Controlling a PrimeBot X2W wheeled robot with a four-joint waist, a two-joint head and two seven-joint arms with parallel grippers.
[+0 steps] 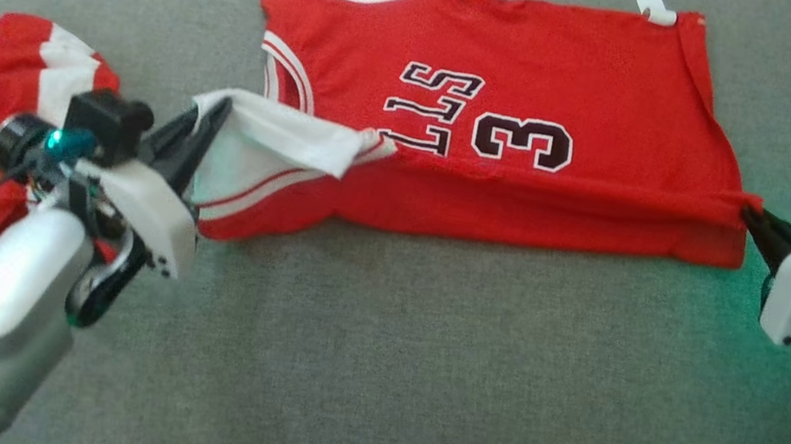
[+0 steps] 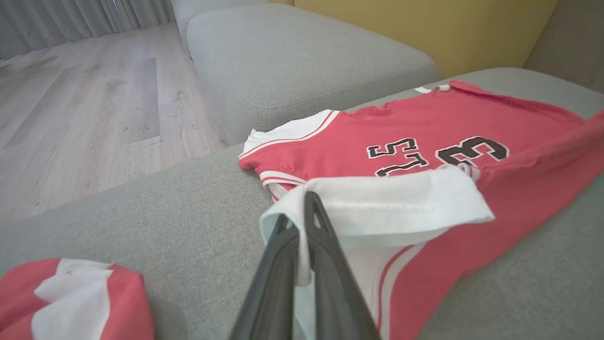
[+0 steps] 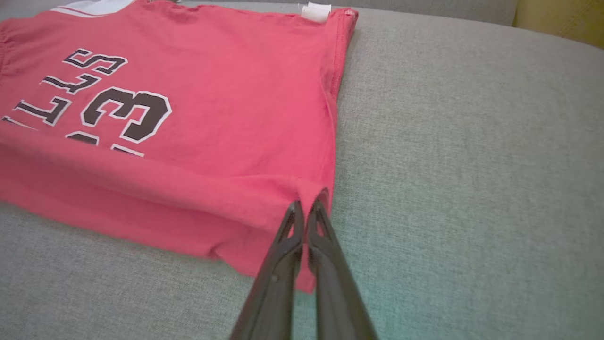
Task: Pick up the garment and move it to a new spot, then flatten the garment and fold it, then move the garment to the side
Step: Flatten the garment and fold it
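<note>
One curtain [image 2: 71, 19] beyond garment [image 2: 415, 127], left wrist

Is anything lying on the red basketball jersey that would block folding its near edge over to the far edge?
Nothing visible does. The left gripper and right gripper are shut on the near edge of the red basketball jersey; its far half lies bare. The red and white garment sits apart on the grey cushion.
</note>
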